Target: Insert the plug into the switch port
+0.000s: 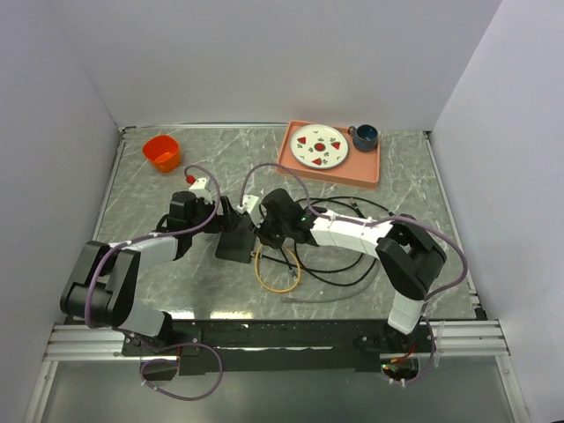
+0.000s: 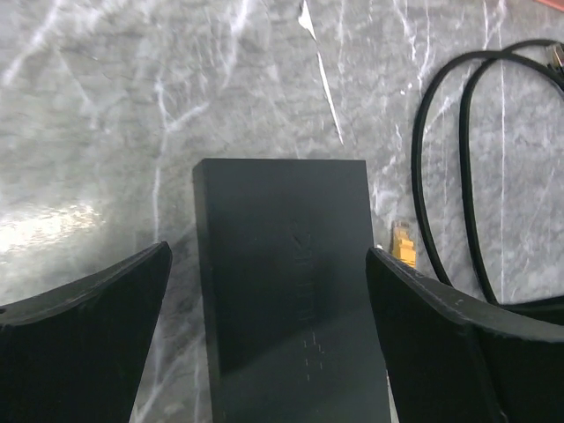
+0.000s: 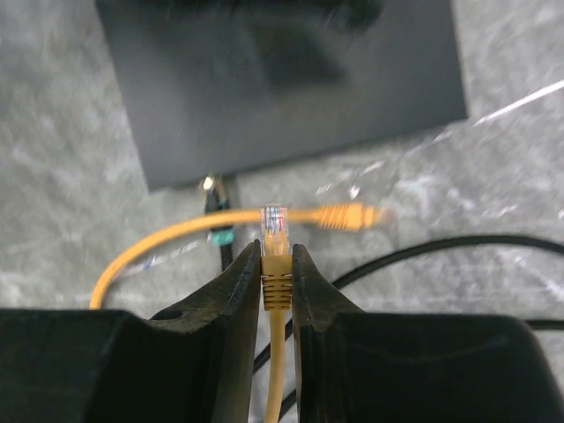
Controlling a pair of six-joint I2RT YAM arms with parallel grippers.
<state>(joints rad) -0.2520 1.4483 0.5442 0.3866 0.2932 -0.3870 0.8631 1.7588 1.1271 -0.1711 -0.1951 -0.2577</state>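
The switch is a flat matte-black box (image 1: pixel 233 241) lying on the marble table. Its port openings do not show in any view. My left gripper (image 2: pixel 269 251) is open and straddles the box (image 2: pixel 286 291), one finger (image 2: pixel 88 339) on each side, with a small gap on the left. My right gripper (image 3: pixel 277 254) is shut on the orange cable's plug (image 3: pixel 276 231). The plug's clear tip sticks out past the fingertips and points at the box's near edge (image 3: pixel 282 79), a short way off. In the top view the right gripper (image 1: pixel 263 232) sits just right of the box.
The orange cable (image 1: pixel 278 269) loops in front of the box, and its other plug (image 3: pixel 348 214) lies on the table. A green-collared black connector (image 3: pixel 216 220) lies by the box edge. Black cables (image 1: pixel 352 256) coil right. A salmon tray (image 1: pixel 374 167) and an orange cup (image 1: pixel 162 152) stand at the back.
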